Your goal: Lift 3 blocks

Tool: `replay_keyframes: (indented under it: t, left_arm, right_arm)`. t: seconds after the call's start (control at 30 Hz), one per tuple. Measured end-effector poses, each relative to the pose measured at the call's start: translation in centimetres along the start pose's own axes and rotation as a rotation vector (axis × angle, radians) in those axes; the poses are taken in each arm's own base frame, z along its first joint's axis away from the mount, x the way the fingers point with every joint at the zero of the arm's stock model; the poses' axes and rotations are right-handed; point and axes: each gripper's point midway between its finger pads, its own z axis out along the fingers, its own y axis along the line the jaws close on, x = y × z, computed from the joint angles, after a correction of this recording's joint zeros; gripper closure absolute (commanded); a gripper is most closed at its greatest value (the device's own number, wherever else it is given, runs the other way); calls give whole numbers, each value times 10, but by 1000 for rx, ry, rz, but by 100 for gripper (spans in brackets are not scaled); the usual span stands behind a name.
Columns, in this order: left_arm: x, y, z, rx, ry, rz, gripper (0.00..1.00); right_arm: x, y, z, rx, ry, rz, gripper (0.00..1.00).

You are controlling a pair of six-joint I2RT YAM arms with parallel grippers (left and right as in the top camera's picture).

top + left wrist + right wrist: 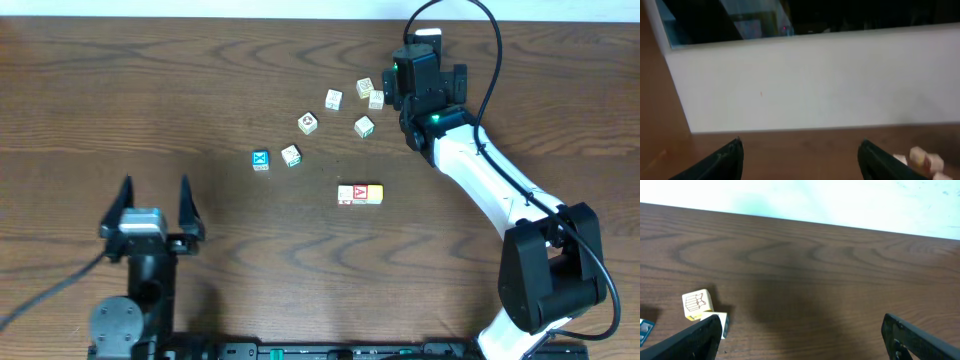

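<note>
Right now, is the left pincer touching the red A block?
Apart. The overhead view shows the left pincer open, with bare table between it and the red A block.

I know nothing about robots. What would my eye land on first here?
Probably the small cubes scattered across the dark wooden table, especially the blue-topped cube and the red-topped block marked A near the middle. Next, the white right arm reaching to the far cubes, its right gripper wide open. The left gripper sits open at the near left, away from them.
</note>
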Motion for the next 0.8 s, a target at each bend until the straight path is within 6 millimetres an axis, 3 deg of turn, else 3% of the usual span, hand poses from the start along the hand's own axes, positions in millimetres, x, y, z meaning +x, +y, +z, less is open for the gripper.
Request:
replay_keyframes:
  t: [0.2, 0.5, 0.63, 0.8]
  left_arm:
    - [59, 3, -1, -22, 65, -16, 27]
    - [110, 14, -2, -84, 126, -103, 27]
    - [141, 21, -6, -136, 214, -175, 27]
    - [142, 35, -8, -200, 210, -225, 27]
  right_arm:
    - [0, 0, 0, 0, 0, 0, 1]
    - [0, 0, 0, 0, 0, 0, 1]
    - [0, 0, 0, 0, 0, 0, 1]
    - [0, 0, 0, 0, 1, -1, 1]
